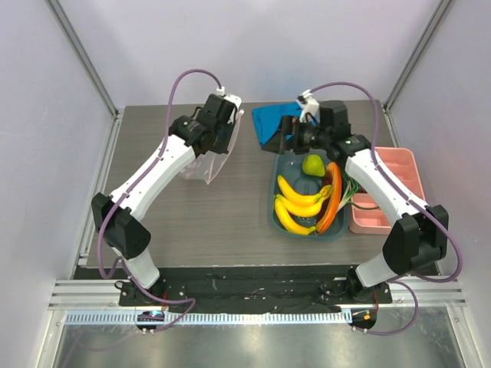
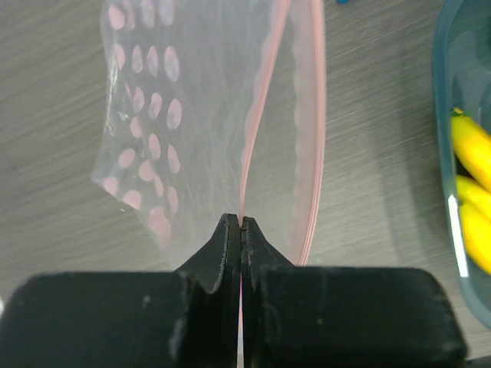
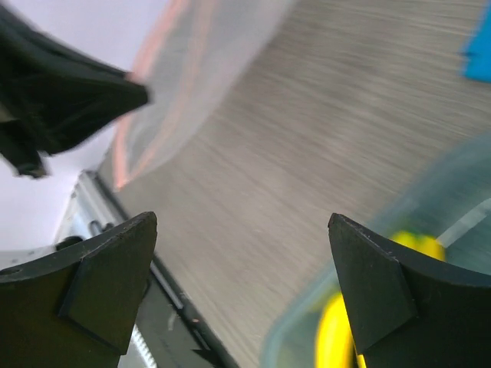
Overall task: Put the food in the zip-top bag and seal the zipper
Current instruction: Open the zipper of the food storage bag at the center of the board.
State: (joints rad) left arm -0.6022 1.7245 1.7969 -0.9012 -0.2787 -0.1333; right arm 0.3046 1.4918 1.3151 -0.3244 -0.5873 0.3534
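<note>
left gripper (image 2: 242, 225) pinched shut on one lip of the clear pink-dotted zip-top bag (image 2: 153, 123), hanging left of the teal plastic tub (image 1: 274, 201); right gripper (image 3: 242, 284) wide open over the yellow, orange and green toy food (image 1: 299, 201) inside it; held by one lip only, bag mouth might sag shut

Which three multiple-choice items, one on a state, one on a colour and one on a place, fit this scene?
1. The left end effector is: A wide open; B shut on the zip-top bag; C shut on a spoon.
2. The cloth is: A red; B blue; C yellow.
3. The banana bunch lies: A in the teal tub; B in the bag; C on the cloth.
B, its jaws pinch the bag's pink strip; B, it shows plain blue; A, the tub's wall surrounds it.
</note>
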